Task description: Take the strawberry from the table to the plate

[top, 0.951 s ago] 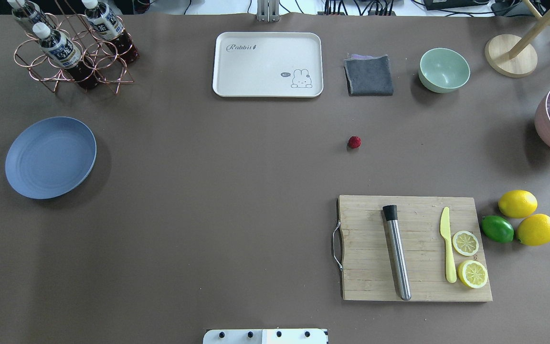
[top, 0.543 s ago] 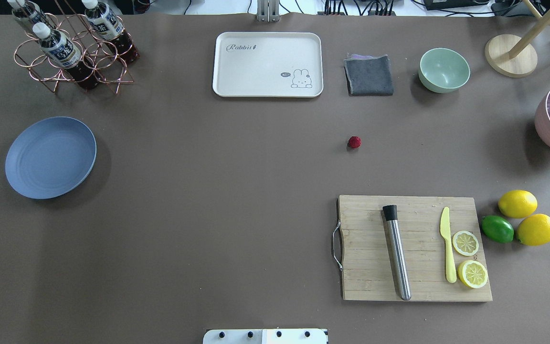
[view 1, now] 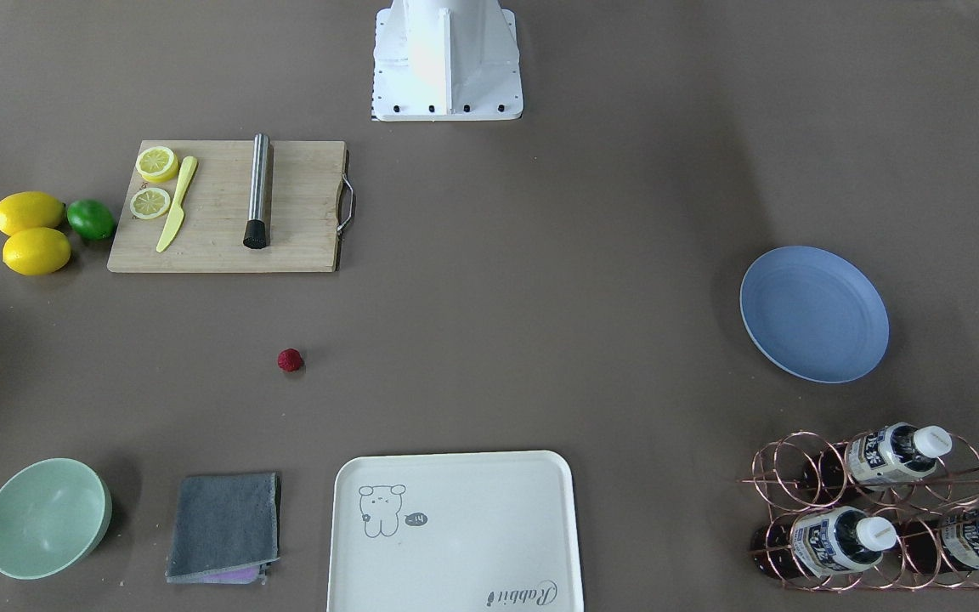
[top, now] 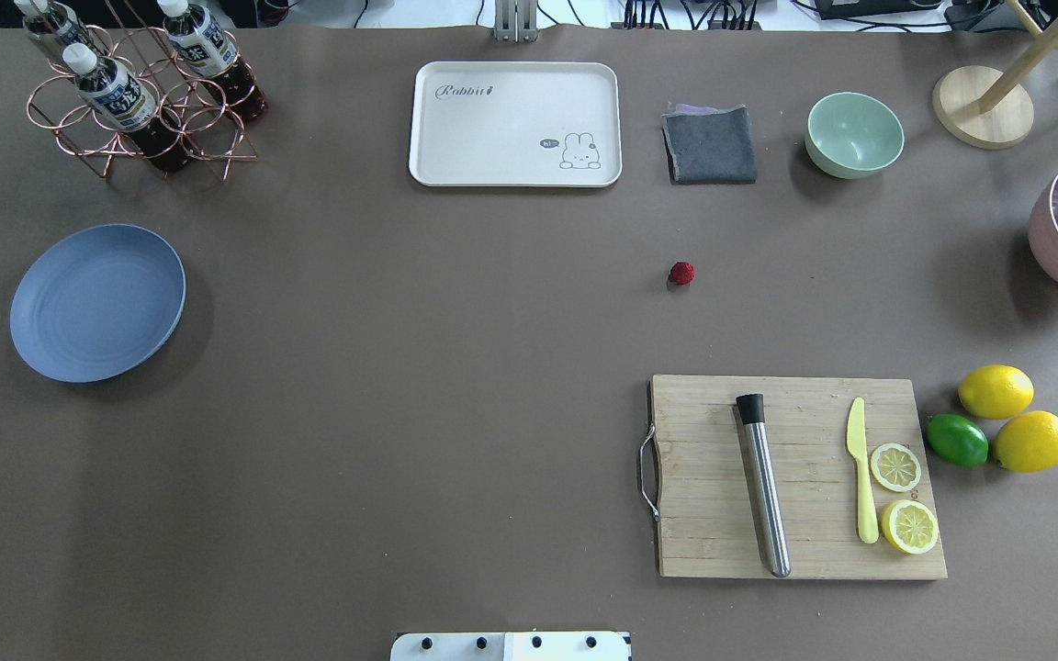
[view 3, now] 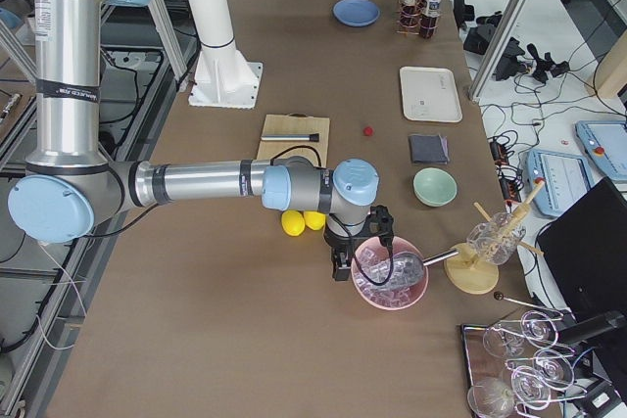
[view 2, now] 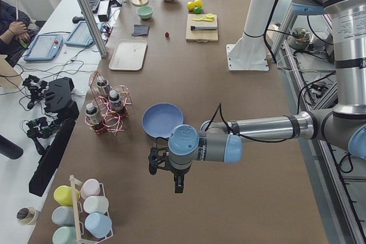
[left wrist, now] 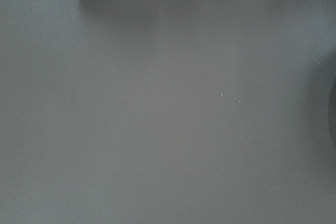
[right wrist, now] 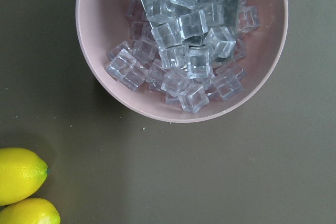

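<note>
Strawberry (top: 681, 273) lies alone on the bare worktop (top: 446, 367), between the grey cloth (top: 710, 145) and the cutting board (top: 703, 477). It is well apart from the blue plate (top: 97, 303) on the robot's left.

Neither tool is near it. The right tool (view 3: 339, 269) hangs over the pink ice bowl (right wrist: 100, 66) by the lemons (right wrist: 21, 174), and the left tool (view 2: 178, 186) hangs over bare worktop near the plate. I cannot tell from these side views whether either is wide or narrow.

The reach looks like the step in hand, and the right arm seems closer. It should descend straight, spread wider than the berry, centre on it and close gently, since so small and round a thing may roll or squash.
</note>
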